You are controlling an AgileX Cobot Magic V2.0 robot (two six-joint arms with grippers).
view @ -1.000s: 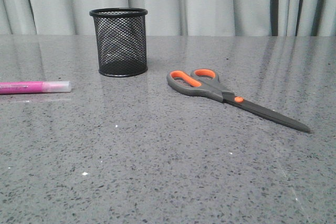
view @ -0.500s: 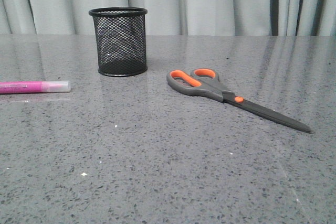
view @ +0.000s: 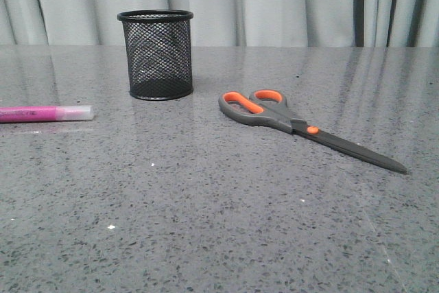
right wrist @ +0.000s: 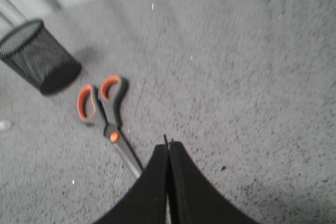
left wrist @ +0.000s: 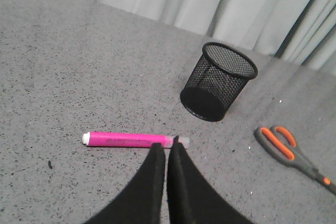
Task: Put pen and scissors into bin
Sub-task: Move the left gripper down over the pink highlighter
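Note:
The pink pen lies flat at the table's left edge, its whitish cap pointing right; it also shows in the left wrist view. The black mesh bin stands upright at the back, left of centre, and looks empty. The scissors lie closed right of centre, orange loops toward the bin, blades pointing front right. My left gripper is shut and empty above the table, just short of the pen's cap end. My right gripper is shut and empty, above the table, short of the scissors' blade tip. Neither gripper shows in the front view.
The grey speckled table runs back to pale curtains.
Nothing on the table has moved; the front view only shifts very slightly.

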